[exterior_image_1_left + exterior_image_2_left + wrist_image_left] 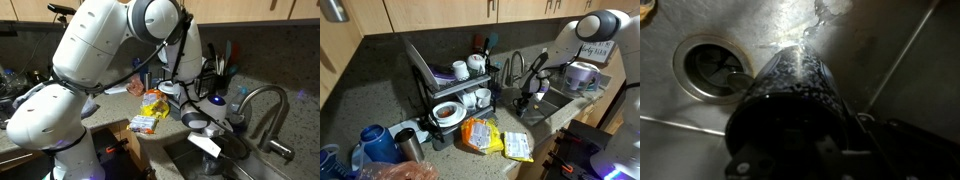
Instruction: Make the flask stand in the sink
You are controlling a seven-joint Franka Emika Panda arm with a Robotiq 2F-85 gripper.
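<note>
Flask (790, 90) in jaws, long axis pointing down at sink (895, 50) floor, drain (708, 68) beside

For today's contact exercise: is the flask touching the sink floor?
Cannot tell. In the wrist view the flask hides its own base above the sink.

Faucet (264, 90) arches over sink (670, 145); yellow-brown scrap on floor near drain (712, 68).
</note>
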